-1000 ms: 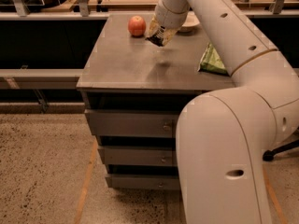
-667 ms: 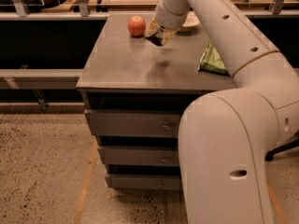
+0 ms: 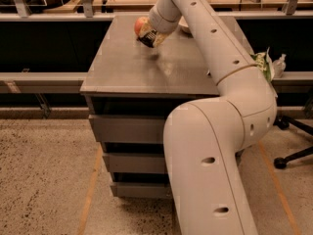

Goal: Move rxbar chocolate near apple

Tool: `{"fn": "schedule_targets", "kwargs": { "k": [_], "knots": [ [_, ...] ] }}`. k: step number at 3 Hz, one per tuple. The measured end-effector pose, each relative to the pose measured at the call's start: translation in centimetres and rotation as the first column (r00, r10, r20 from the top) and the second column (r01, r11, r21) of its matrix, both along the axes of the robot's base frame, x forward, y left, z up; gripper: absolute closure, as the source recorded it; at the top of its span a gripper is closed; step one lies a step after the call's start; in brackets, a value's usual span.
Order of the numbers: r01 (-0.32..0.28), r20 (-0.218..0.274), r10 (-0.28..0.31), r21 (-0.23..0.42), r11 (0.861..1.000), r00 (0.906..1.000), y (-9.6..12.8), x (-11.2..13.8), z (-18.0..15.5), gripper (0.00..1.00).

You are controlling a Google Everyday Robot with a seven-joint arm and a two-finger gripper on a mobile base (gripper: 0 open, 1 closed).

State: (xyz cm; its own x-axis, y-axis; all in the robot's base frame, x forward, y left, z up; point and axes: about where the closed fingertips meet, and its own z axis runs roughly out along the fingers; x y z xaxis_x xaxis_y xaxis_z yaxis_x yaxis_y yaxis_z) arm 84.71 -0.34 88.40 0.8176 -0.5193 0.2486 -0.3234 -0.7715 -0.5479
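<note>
My gripper (image 3: 148, 37) is over the far left part of the grey table top (image 3: 127, 67), shut on the rxbar chocolate (image 3: 146, 39), a dark bar held just above the surface. The red-orange apple (image 3: 140, 25) sits right behind the gripper, partly hidden by it. The bar hangs very close to the apple's front side.
A cream-white bowl (image 3: 184, 27) sits behind my arm at the table's far edge. A green chip bag (image 3: 264, 65) pokes out at the right edge, mostly hidden by my arm. Drawers sit under the table. A chair base (image 3: 293, 155) stands on the floor at right.
My gripper with the bar has moved left and away toward the apple, and now overlaps its front edge. The apple has stayed in place.
</note>
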Motion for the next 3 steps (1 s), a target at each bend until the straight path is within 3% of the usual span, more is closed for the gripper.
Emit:
{"fn": "schedule_targets", "kwargs": {
  "k": [1,2,3],
  "knots": [
    [0.002,-0.011,-0.002,0.003,1.000,0.9999,0.8,1.1,-1.3,0.84],
    [0.034,-0.024,-0.034,0.006,0.999,0.9991,0.6,1.8,-2.4,0.53],
    [0.049,-0.032,-0.048,0.015,0.999,0.9983,0.6,2.1,-2.8,0.30]
  ]
}}
